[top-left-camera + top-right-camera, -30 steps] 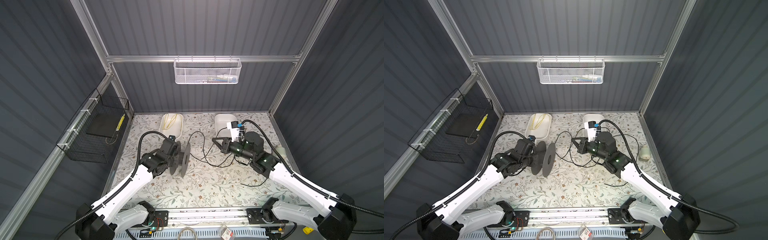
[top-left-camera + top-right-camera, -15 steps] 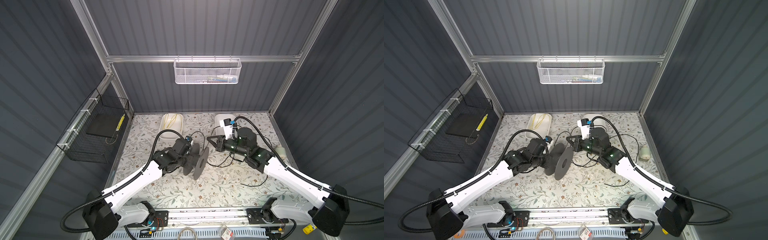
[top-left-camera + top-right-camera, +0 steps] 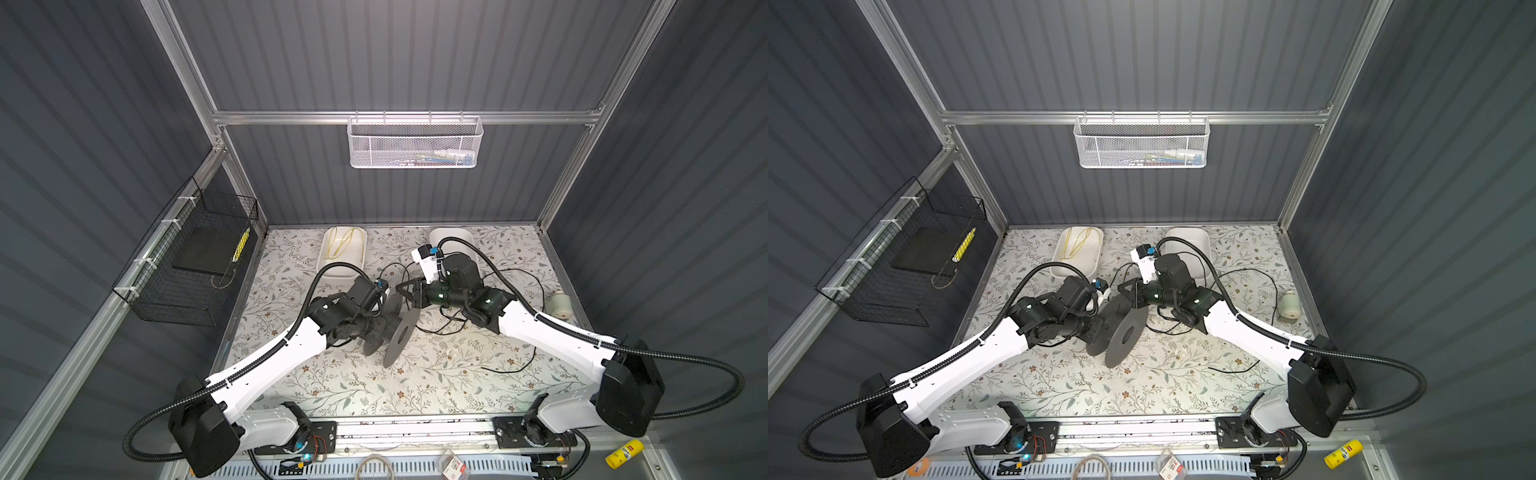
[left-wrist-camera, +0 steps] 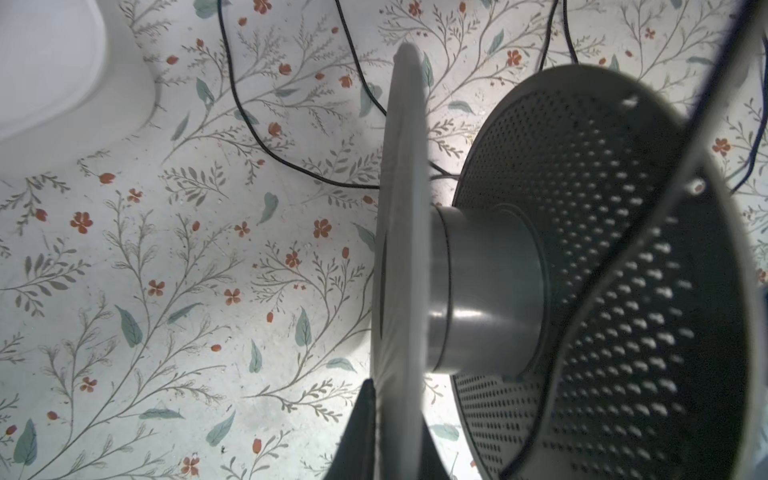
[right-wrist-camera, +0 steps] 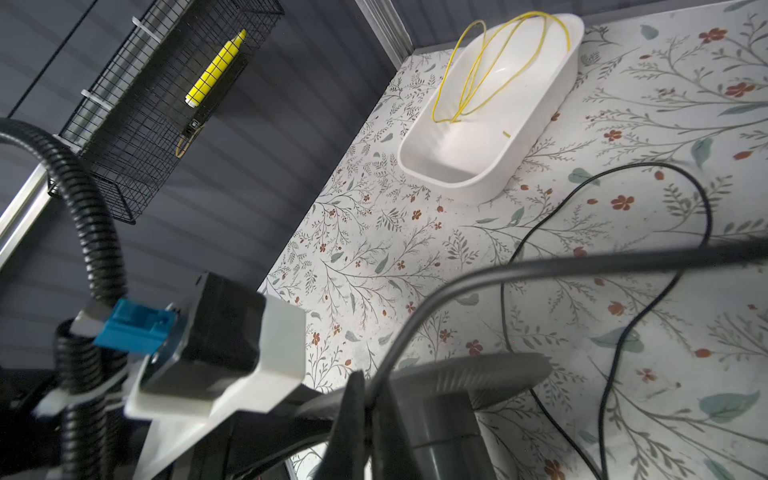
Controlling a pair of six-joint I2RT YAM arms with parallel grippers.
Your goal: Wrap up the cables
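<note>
The left gripper [image 3: 371, 329] has the grey spool [image 3: 400, 341] up off the floral table [image 3: 374, 395]. It holds the spool tilted by its nearer flange. In the left wrist view the dark fingers [image 4: 359, 432] sit on either side of that flange's edge, so they look clamped on it. The right gripper [image 3: 401, 289] comes in from the other side and sits just above the spool's top edge in both top views. Its fingers [image 5: 351, 415] are pinched tight on the black cable [image 5: 540, 268], which runs out of them and away across the right wrist view. Most of the cable is loose on the table, in messy loops behind the spool and under the right arm, with one end trailing toward the front right. A strand also crosses in front of the perforated far flange in the left wrist view, though it's too blurry to say if it touches. A white tray [image 5: 540, 112] with a yellow cord [image 5: 540, 14] in it sits near the back wall, apart from all this.
</note>
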